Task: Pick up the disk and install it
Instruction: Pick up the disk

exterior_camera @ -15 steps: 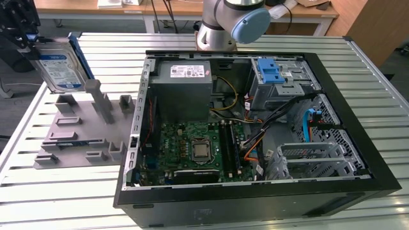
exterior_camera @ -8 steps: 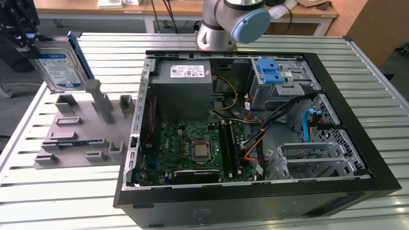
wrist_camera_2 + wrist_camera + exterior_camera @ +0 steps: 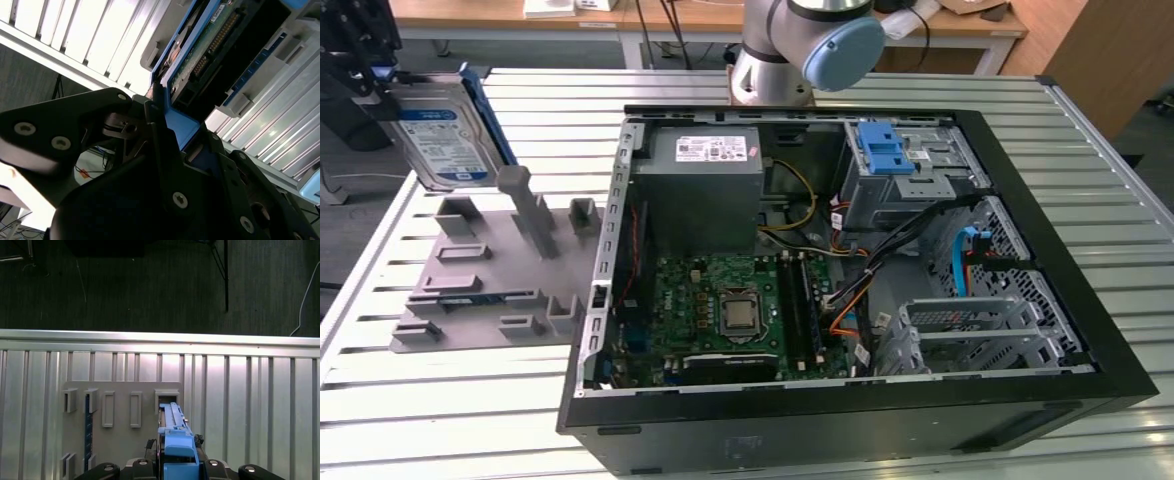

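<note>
The disk (image 3: 447, 140) hangs upright at the exterior view's far left, silver with a white-and-blue label and a blue carrier frame. My gripper (image 3: 376, 82) is shut on its upper edge and holds it just above the grey slotted holder (image 3: 487, 265). In the first wrist view the disk (image 3: 174, 437) is edge-on between my fingers (image 3: 145, 462), over the holder (image 3: 120, 435). The second wrist view shows the disk's green circuit-board side (image 3: 210, 45) and the blue frame (image 3: 180, 125) clamped in the jaws.
An open black computer case (image 3: 1067, 330) lies to the exterior view's right of the holder, with a motherboard (image 3: 734, 310), a grey power-supply box (image 3: 707, 175) and a drive cage with a blue latch (image 3: 887, 150). The arm's base (image 3: 787, 50) stands behind it on the slatted table (image 3: 547, 110).
</note>
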Robot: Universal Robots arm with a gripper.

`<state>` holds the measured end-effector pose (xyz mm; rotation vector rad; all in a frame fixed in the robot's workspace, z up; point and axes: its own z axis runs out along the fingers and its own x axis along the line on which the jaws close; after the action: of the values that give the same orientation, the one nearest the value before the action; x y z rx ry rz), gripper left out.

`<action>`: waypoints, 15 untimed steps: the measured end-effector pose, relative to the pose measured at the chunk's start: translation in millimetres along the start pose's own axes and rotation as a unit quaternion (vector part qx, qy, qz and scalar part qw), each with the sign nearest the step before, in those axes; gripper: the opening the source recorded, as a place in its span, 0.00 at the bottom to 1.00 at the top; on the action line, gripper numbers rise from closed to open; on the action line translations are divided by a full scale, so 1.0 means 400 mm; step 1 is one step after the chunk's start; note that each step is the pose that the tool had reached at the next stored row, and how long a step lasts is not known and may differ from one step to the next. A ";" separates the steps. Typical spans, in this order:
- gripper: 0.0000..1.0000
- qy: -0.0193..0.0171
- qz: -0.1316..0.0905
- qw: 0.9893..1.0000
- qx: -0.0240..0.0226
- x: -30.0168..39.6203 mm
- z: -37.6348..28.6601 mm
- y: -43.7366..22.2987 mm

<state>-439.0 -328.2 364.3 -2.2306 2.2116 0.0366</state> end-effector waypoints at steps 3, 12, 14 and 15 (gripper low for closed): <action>0.36 0.000 0.000 1.000 0.000 0.000 -0.002 0.000; 0.36 0.000 0.000 1.000 0.000 0.000 -0.009 0.000; 0.36 0.000 0.000 1.000 0.000 0.000 -0.010 0.000; 0.36 0.000 0.000 1.000 0.000 0.000 -0.011 0.000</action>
<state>-439.0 -328.2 368.7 -2.2306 2.2117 0.0366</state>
